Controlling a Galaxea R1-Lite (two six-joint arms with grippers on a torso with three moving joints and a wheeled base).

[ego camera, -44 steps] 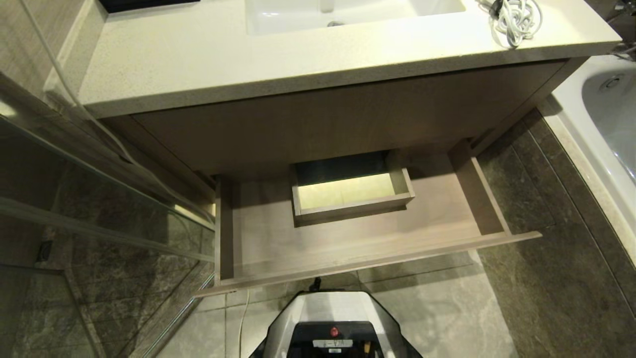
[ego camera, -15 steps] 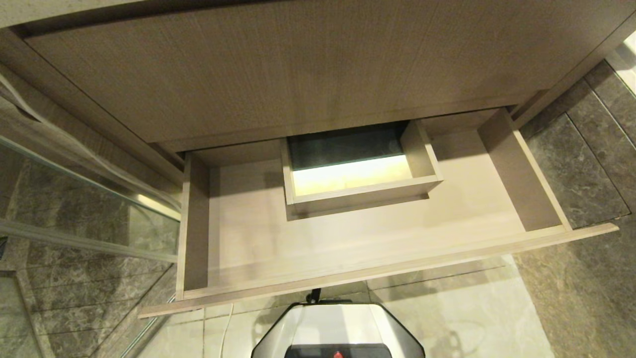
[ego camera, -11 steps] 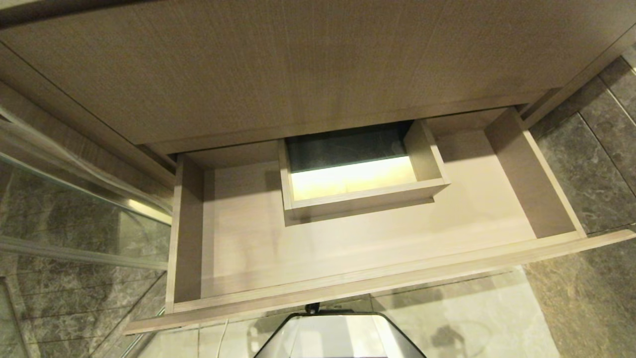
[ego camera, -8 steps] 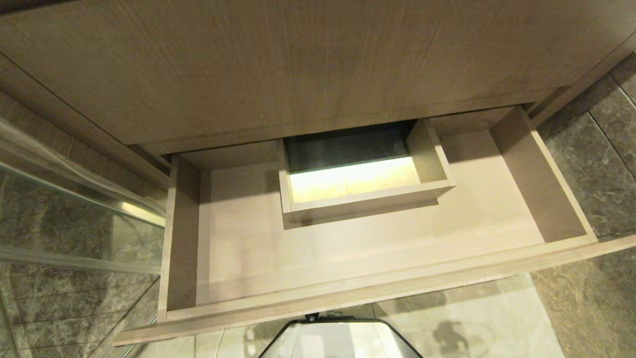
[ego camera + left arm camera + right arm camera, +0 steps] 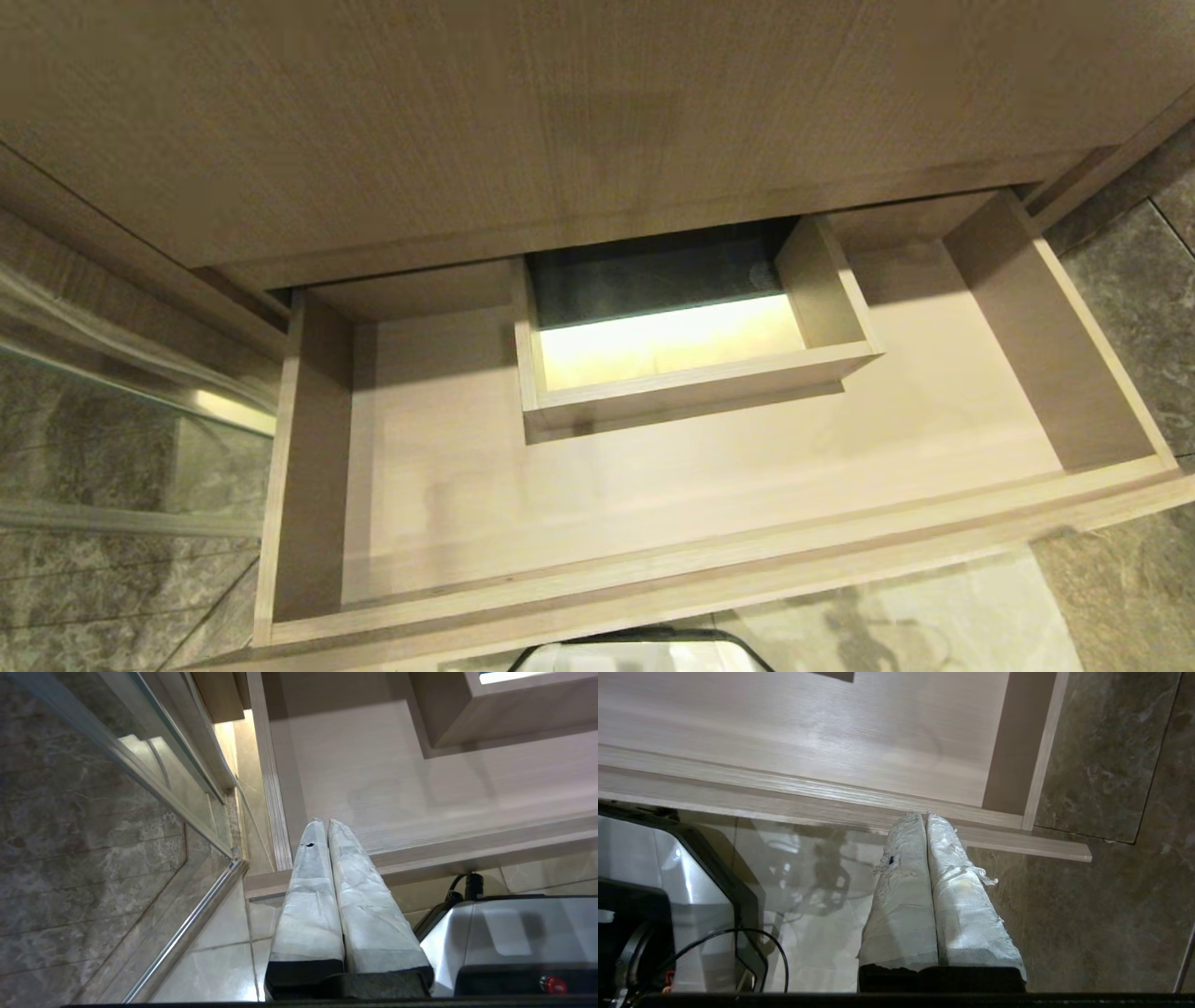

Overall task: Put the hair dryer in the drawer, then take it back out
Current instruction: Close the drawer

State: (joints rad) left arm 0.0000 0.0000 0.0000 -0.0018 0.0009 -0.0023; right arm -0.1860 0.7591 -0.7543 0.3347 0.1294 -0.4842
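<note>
nearest of all, the robot's own white and black base (image 5: 644, 653) peeks in at the bottom edge of the head view, standing on pale floor tiles (image 5: 896, 625). neither arm shows in that view. the left gripper (image 5: 326, 822), seen from its wrist, hangs over the drawer's front left corner with its two white-wrapped fingers (image 5: 308, 896) pressed together and nothing between them. the right gripper (image 5: 923, 815) hangs by the front right corner, just outside the front board, fingers (image 5: 966, 905) likewise pressed tight and holding nothing.

just beyond the base, the drawer (image 5: 653, 485) is pulled wide open, its plain front board (image 5: 709, 588) nearest and its light wood-grain floor bare. at mid-back sits the boxed cutout (image 5: 691, 373), lit yellow-white inside with dark tile behind it. above it is the taller wood-grain panel (image 5: 560, 121) of the vanity. a glass shower screen (image 5: 112, 392) with a metal rail stands at the left, dark stone tiles (image 5: 1130, 308) at the right. the hair dryer is in none of the views.
</note>
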